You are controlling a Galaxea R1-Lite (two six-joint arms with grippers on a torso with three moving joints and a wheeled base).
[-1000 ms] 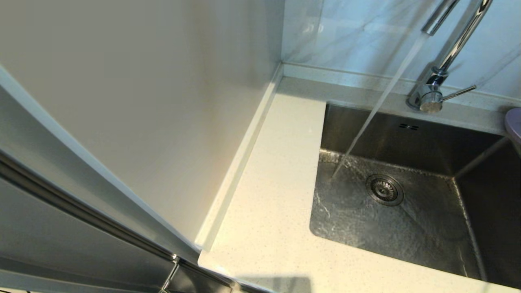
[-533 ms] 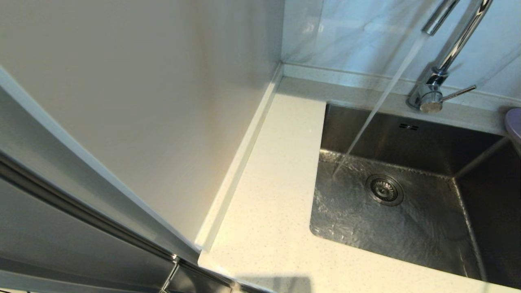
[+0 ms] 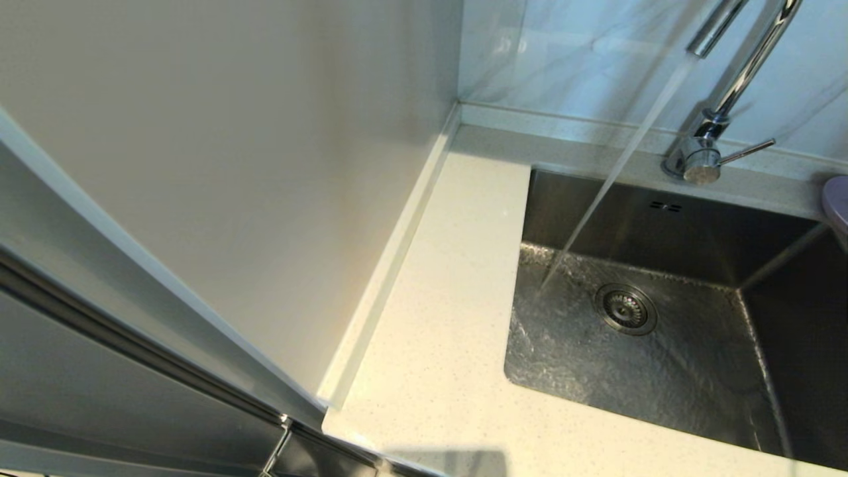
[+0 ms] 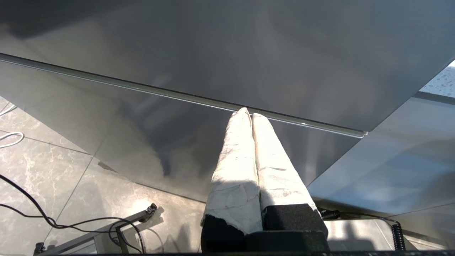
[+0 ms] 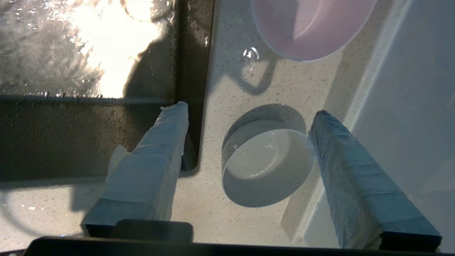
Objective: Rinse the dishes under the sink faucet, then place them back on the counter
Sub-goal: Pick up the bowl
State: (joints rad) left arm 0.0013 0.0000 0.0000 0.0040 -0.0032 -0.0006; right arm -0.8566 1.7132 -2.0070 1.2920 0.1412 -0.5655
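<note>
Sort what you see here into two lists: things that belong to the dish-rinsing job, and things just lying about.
Job: whitish bowl, pink bowl, sink, running faucet, counter, right hand open above the whitish bowl.

Lying about: black cables on the floor, steel cabinet front, marble wall.

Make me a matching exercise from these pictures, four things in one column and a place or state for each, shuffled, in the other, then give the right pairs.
Things:
1. whitish bowl
2. faucet
3. left gripper
4. right gripper

Places or states:
A. running, water streaming into the sink
B. fingers pressed together, parked beside a steel cabinet front
C. open, above the counter at the sink's edge
D. upright on the counter, wet inside, not gripped

Pairs: 1-D, 2-A, 3-B, 4-C
</note>
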